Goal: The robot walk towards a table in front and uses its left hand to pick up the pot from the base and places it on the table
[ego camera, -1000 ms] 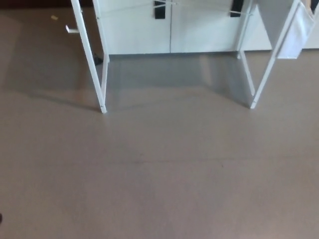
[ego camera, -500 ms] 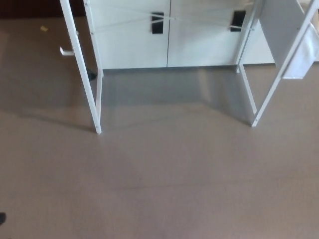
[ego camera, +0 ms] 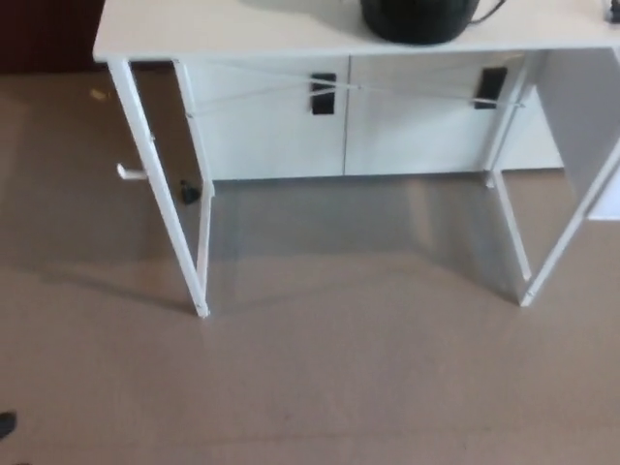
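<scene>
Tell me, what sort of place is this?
Probably an indoor workroom or office, though little shows. A white table stands on a plain brown floor, white cabinets with dark handles stand behind it, and a black rounded object, cut off at the picture's top, sits on the tabletop.

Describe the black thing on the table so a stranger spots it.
Start at the white table. On its top, right of centre, sits the black pot, cut off at the top. Unlike the flat black handles below, it is big and round.

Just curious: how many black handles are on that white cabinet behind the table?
2. The left handle sits by the middle seam of the cabinet; the right handle sits beside a table leg. More may be hidden.
</scene>
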